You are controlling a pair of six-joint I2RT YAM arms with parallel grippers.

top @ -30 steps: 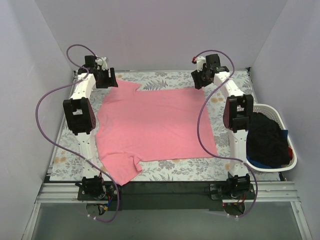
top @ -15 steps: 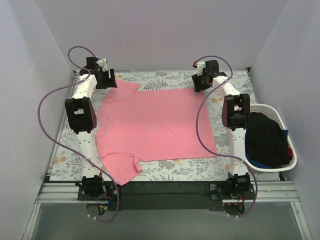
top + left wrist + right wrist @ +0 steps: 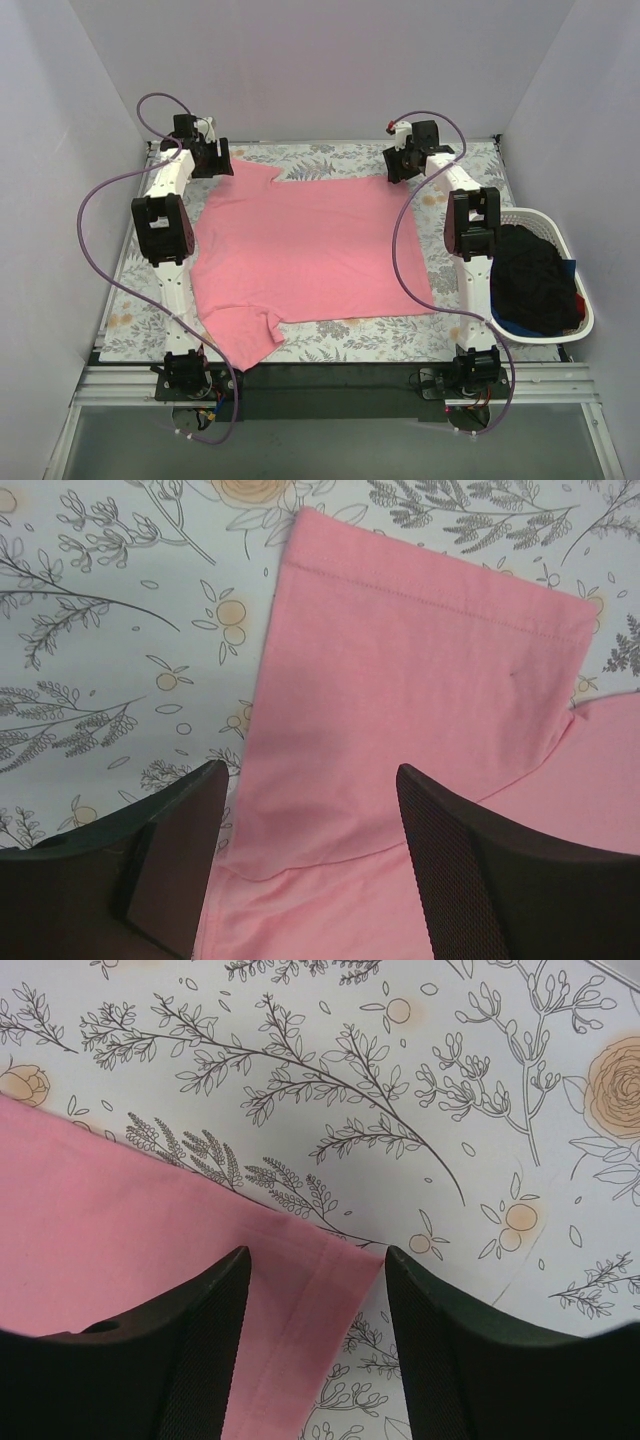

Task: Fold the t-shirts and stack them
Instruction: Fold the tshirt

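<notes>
A salmon-pink t-shirt (image 3: 300, 250) lies spread flat on the floral tablecloth (image 3: 340, 155). My left gripper (image 3: 212, 160) hovers open over its far left sleeve (image 3: 400, 680), the fingers (image 3: 455, 870) straddling the sleeve seam. At the far right corner my right gripper (image 3: 400, 165) is open too, the hemmed corner (image 3: 320, 1290) lying between its fingers (image 3: 200, 1340). Neither holds cloth. Black, blue and red t-shirts (image 3: 535, 280) are heaped in the basket.
A white oval laundry basket (image 3: 578, 300) stands at the table's right edge beside the right arm. Purple cables loop from both arms over the cloth. Grey walls close in the back and sides.
The right gripper has come down and a little left onto the shirt's far right corner. The left gripper has hardly moved.
</notes>
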